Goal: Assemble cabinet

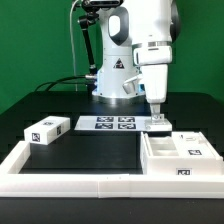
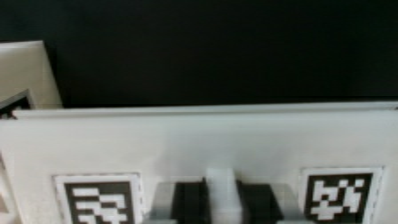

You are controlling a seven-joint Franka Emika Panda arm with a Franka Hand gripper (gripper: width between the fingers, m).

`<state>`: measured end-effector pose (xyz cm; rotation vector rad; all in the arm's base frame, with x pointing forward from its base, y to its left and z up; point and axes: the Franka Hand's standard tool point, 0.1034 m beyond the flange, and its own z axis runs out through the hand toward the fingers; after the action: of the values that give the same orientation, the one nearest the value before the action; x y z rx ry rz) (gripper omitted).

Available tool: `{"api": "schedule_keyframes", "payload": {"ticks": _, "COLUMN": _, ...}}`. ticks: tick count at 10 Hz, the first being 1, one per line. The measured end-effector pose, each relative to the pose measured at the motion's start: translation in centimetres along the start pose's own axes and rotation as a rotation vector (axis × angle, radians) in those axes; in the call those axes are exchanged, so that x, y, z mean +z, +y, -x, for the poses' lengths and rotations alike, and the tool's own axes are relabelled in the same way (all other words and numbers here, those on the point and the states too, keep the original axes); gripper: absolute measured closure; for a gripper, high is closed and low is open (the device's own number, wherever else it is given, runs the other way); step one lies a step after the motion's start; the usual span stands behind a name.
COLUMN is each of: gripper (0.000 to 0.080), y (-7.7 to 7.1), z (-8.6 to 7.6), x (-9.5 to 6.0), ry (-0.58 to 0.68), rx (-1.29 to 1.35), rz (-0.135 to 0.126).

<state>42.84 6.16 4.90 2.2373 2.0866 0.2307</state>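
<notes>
The cabinet [image 1: 165,168] lies at about four o'clock in the exterior view. It is an open white body with low walls, close to the border rail [image 1: 70,184] that runs along six o'clock. The gripper [image 1: 157,120] stands upright over the body's far edge, near its eleven o'clock corner, with its tips on the raised grip of a separate white piece behind the body.

In the wrist view the two dark fingers [image 2: 187,205] sit close together with a pale strip between them, against a white face carrying two tags. The stance is narrow, and though that part of the picture is blurred, they most likely pinch the grip.

A loose panel [image 1: 45,130] with several tags rests at nine o'clock, well apart from the body. The marker board [image 1: 108,123] lies at twelve o'clock on the black table [image 1: 90,155], near the gripper.

The main danger, as I judge it, is a knock to the held piece. Most of the body lies toward five o'clock of the fingers, and a lift or drag from here would move the held piece, not the body. The held piece's smooth grip may also slide out of a light pinch. A pull toward six o'clock could knock the held piece against the body, and one toward eleven o'clock could carry that piece over the marker board and cover the tags there.
</notes>
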Motion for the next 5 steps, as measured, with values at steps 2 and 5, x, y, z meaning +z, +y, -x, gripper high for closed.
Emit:
{"api": "schedule_keyframes", "payload": {"ticks": 2, "gripper": 0.0731, "y": 0.22, "z": 0.19, "x": 0.05, "ry": -0.011, "rx": 0.000, "rz": -0.012}}
{"api": "schedule_keyframes", "payload": {"ticks": 5, "gripper": 0.0731, "y": 0.56, "z": 0.14, "x": 0.05, "ry": -0.025, "rx": -0.004, "rz": -0.028}}
